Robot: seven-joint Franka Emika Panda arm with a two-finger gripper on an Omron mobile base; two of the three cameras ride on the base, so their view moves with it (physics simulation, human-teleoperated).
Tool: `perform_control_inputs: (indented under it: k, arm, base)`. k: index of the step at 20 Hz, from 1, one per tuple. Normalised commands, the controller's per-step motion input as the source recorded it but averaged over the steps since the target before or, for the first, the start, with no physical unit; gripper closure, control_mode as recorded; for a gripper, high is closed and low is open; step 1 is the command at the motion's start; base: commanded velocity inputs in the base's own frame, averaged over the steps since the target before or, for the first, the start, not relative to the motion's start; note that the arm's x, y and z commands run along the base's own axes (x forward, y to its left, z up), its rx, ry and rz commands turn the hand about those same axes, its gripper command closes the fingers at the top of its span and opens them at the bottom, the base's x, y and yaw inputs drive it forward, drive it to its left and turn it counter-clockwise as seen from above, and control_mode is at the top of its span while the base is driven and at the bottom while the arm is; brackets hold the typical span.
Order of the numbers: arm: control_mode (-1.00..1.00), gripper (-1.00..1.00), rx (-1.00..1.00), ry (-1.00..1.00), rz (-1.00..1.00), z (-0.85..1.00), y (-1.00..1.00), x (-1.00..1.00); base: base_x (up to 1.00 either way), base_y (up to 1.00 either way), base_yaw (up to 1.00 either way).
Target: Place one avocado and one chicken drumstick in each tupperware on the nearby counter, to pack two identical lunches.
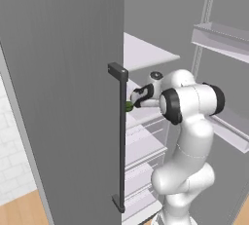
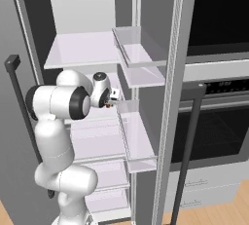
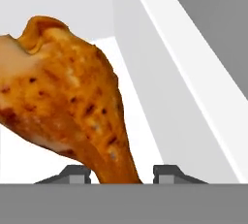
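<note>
The tool [image 3: 116, 173] reached into the fridge, its jaws narrowed around the chicken drumstick [image 3: 63, 106] by its thin end, apparently to lift it out

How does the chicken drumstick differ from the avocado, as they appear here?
The chicken drumstick is orange-brown with dark specks; the avocado is green. The drumstick tapers down between the tool's tips; the avocado sits beside the door handle, untouched as far as shows. Both lie inside the open fridge.

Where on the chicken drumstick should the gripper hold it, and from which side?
Grip the chicken drumstick at its narrow end, coming along its length: in the hand view that end tapers down between the fingertips, while the plump end looks too wide.
</note>
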Motion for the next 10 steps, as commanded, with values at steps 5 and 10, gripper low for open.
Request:
perform_control_inputs:
  k: [5, 10]
  arm:
    - [-1.00, 1.00, 0.00, 0.00, 0.00, -0.10, 0.21, -0.08]
    - [-1.00, 1.00, -0.02, 0.00, 0.00, 0.08, 0.13, -0.55]
  base:
    - [0.00, 0.00, 0.00]
    - [0.00, 0.00, 0.00]
